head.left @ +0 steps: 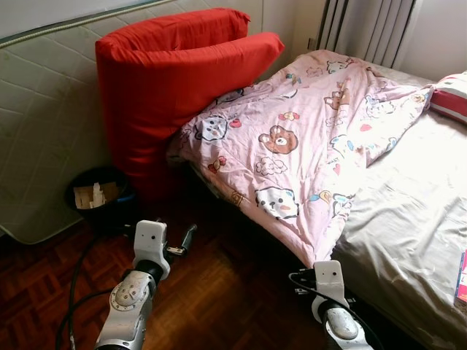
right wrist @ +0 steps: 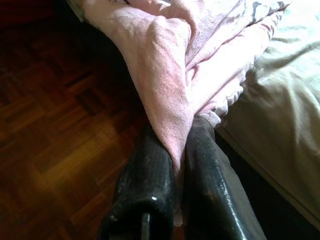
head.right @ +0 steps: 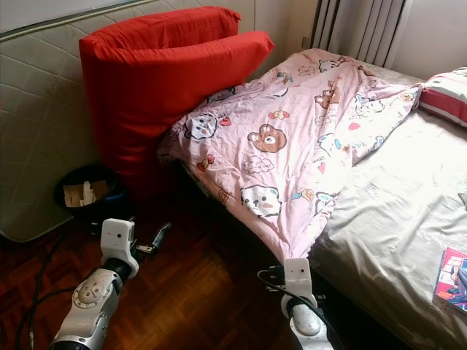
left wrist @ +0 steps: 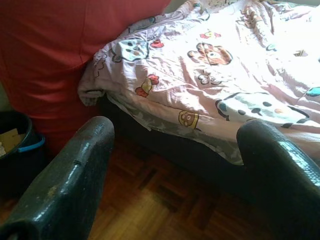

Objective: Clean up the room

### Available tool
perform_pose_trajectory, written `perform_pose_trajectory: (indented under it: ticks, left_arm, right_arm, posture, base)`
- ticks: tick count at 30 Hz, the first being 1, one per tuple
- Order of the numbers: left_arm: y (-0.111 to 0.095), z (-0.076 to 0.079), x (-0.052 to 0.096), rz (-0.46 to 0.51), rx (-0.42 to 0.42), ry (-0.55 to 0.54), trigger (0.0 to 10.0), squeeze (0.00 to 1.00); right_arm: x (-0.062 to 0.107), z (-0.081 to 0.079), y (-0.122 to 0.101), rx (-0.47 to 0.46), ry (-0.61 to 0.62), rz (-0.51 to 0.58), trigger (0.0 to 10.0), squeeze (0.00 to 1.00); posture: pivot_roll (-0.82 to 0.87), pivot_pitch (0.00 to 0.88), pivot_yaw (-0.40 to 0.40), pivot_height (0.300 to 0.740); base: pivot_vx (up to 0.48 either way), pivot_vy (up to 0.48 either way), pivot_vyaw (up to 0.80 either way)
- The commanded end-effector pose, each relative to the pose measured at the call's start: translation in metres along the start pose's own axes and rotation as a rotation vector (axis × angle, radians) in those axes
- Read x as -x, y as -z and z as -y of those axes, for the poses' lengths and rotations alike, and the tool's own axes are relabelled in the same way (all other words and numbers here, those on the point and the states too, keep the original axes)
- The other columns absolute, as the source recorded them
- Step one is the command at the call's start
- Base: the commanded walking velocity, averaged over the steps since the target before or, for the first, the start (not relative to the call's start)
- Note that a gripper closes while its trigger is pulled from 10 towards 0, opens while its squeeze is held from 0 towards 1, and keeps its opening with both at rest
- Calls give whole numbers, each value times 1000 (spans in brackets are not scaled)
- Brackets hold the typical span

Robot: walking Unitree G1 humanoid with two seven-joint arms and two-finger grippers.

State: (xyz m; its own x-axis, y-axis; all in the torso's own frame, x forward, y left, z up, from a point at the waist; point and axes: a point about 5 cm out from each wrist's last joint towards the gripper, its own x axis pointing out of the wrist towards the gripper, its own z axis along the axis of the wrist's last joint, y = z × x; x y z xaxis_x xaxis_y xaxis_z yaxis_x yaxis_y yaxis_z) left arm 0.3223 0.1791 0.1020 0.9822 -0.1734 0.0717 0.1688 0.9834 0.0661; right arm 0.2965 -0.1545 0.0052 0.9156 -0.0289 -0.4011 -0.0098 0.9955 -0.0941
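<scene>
A bedroom corner seen from above. A pink blanket (head.left: 314, 138) printed with cartoon bears and cats lies across a bed (head.left: 416, 219) covered by a grey sheet, and one corner of the blanket hangs down over the bed's near edge toward a dark parquet floor (head.left: 211, 292).

The right gripper (right wrist: 181, 150) sits low at that hanging corner. In the right wrist view its two black fingers (right wrist: 150, 180) are pressed together with a fold of the pink fabric pinched between them. The left gripper (left wrist: 175, 150) is held above the floor in front of the bed, its two black fingers (left wrist: 75, 175) spread wide apart with nothing between them; past them lie the blanket's edge and the dark gap under the bed.

A large red cushion (head.left: 175, 87), folded over on itself, stands upright against a quilted white mattress (head.left: 44, 124) leaning at the wall. The blanket's upper edge touches the cushion. At the cushion's foot stands a black bin (head.left: 98, 193) holding pale scraps, too small to identify.

A red and white pillow (head.left: 449, 95) is cut off at the frame's edge. A magazine (head.right: 452, 281) with a colourful cover lies on the sheet, also cut off; its printing cannot be read. No legible writing appears anywhere. Grey curtains (head.left: 368, 29) hang behind the bed.
</scene>
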Motion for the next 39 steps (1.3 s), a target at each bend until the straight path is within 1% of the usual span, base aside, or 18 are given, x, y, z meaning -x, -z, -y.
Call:
perform_pose_trajectory:
  ticks: [1,2,11,13,18,20,22,23,24,25,27,28,31,32,34,35,37,39]
  left_arm:
    - [6,-2,3,-40,-25,3,10000,0]
    - [6,-2,3,-41,-25,4,10000,0]
    - [6,-1,3,-41,-23,8,10000,0]
    - [7,-1,3,-42,-23,8,10000,0]
    - [7,-1,3,-44,-22,7,10000,0]
    - [9,-1,3,-51,-20,6,10000,0]
    - [10,-1,4,-55,-19,5,10000,0]
    - [11,-1,4,-59,-15,3,10000,0]
    - [13,-2,4,-68,-4,-7,10000,0]
    - [19,-5,6,-93,29,-33,10000,0]
    - [38,-14,14,-173,93,-95,10000,0]
    - [38,-14,14,-173,93,-95,10000,0]
    - [62,-23,27,-298,119,-146,10000,0]
    - [62,-23,27,-298,119,-146,10000,0]
    - [85,-26,45,-439,104,-173,10000,0]
    - [103,-27,62,-545,98,-187,10000,0]
    - [103,-27,62,-545,98,-187,10000,0]
    - [116,-24,75,-620,97,-191,10000,0]
  right_arm:
    - [2,-5,7,7,-25,-29,10000,604]
    - [2,-6,7,6,-28,-26,10000,898]
    - [2,-5,6,5,-26,-18,10000,910]
    - [2,-5,7,4,-24,-18,10000,973]
    - [3,-4,8,2,-21,-19,10000,961]
    - [3,-4,10,2,-21,-30,10000,906]
    - [4,-4,11,2,-22,-34,10000,906]
    - [4,-4,12,2,-22,-39,10000,859]
    - [4,-3,15,-1,-22,-52,10000,459]
    - [6,-2,21,-18,-20,-78,10000,0]
    - [12,5,39,-63,2,-151,10000,0]
    - [12,5,39,-63,2,-151,10000,0]
    - [23,17,62,-115,49,-236,10000,0]
    - [23,17,62,-115,49,-236,10000,0]
    - [33,27,79,-129,88,-295,10000,0]
    - [40,33,90,-137,118,-334,10000,0]
    - [40,33,90,-137,118,-334,10000,0]
    - [45,36,97,-150,128,-354,10000,0]
  posture:
    - [13,183,29,740]
    - [12,184,30,740]
    - [11,182,30,740]
    - [11,181,30,740]
    - [12,181,30,740]
    - [11,180,30,740]
    - [11,180,30,740]
    - [11,178,30,740]
    - [11,178,30,740]
    - [8,175,29,740]
    - [10,169,29,740]
    - [10,169,29,740]
    - [9,157,28,740]
    - [9,157,28,740]
    - [9,147,29,740]
    - [8,139,29,740]
    - [8,139,29,740]
    - [7,131,29,740]
  base:
    - [0,0,0]
    - [0,0,0]
    - [0,0,0]
    - [0,0,0]
    - [0,0,0]
    - [0,0,0]
    - [0,0,0]
    - [0,0,0]
    - [0,0,0]
    - [0,0,0]
    - [0,0,0]
    - [0,0,0]
    - [0,0,0]
    - [0,0,0]
    - [0,0,0]
    - [0,0,0]
    - [0,0,0]
    - [0,0,0]
